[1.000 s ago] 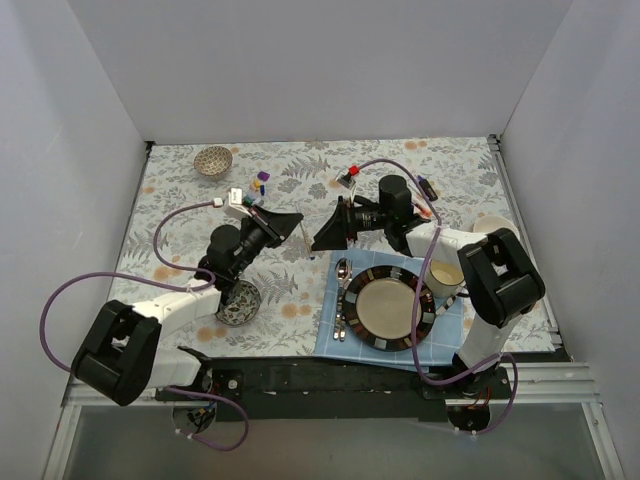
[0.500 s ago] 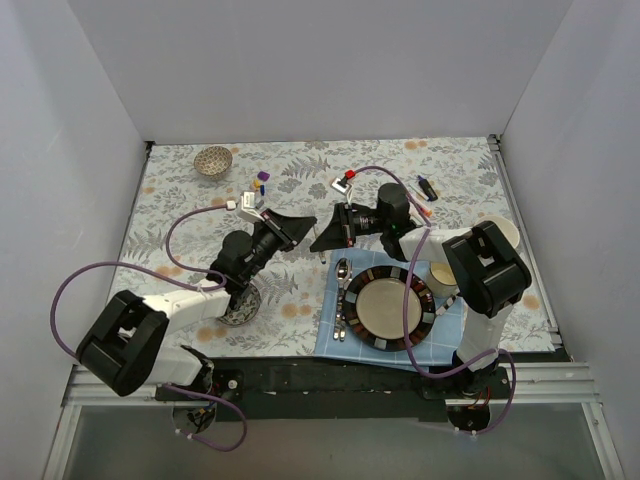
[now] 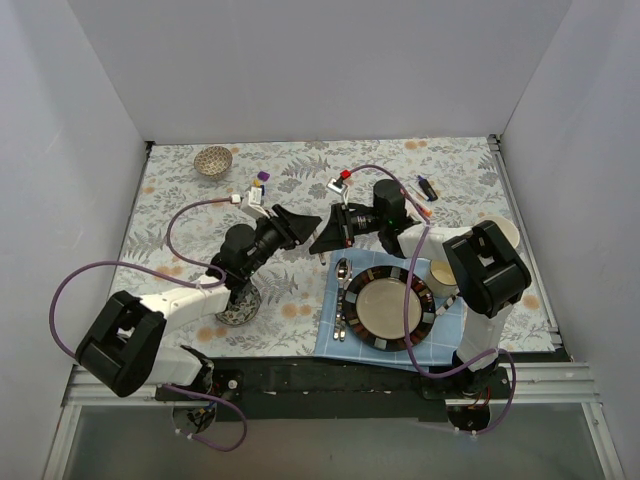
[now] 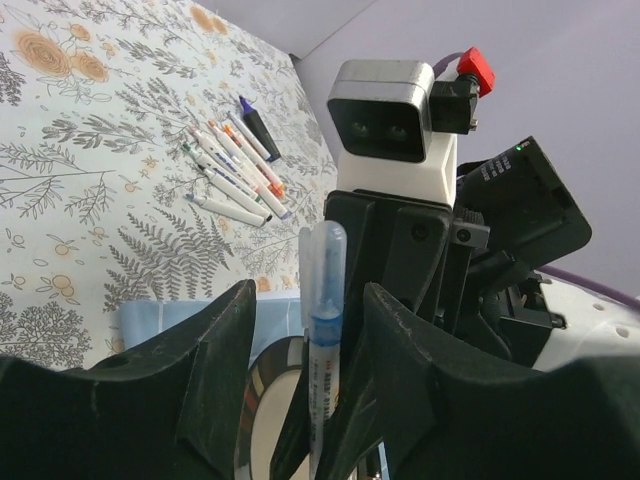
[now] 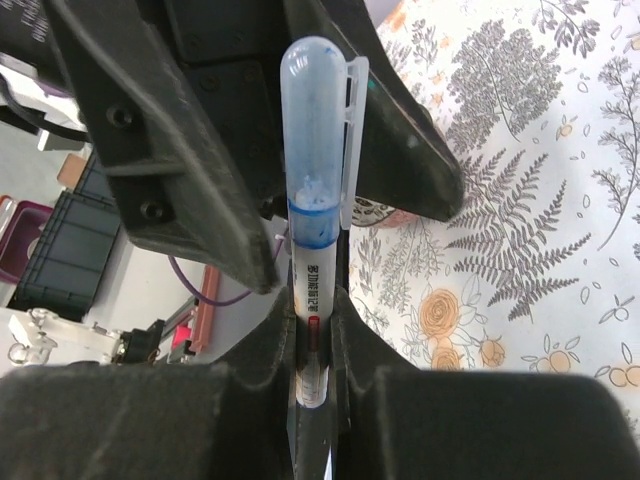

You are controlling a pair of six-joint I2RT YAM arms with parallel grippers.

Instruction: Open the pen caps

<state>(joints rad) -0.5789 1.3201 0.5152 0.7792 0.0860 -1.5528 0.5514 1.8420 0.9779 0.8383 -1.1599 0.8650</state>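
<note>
A white-barrelled pen (image 5: 312, 290) with a blue band and a clear pen cap (image 5: 313, 130) is held in the air between my two arms. My right gripper (image 5: 312, 310) is shut on its barrel. My left gripper (image 4: 310, 295) faces it, open, its fingers (image 4: 215, 350) flanking the capped end (image 4: 323, 270) with a gap on each side. From above, the left gripper (image 3: 305, 222) and right gripper (image 3: 322, 238) meet tip to tip over the flowered cloth. Several more pens (image 4: 235, 180) and a dark purple marker (image 4: 258, 125) lie on the cloth. Loose caps (image 3: 261, 181) lie at the back left.
A striped plate (image 3: 430, 310) rests on a blue napkin (image 3: 330, 345) with a spoon and fork (image 3: 343, 300) at the front right. A cup (image 3: 445, 278) and white bowl (image 3: 497, 228) stand to its right. A patterned bowl (image 3: 240, 302) sits under the left arm, a small bowl (image 3: 213, 160) at the back left.
The right gripper has closed on the pen's barrel. The left gripper, shut on the capped end until now, has opened. Both grippers have drawn closer together.
</note>
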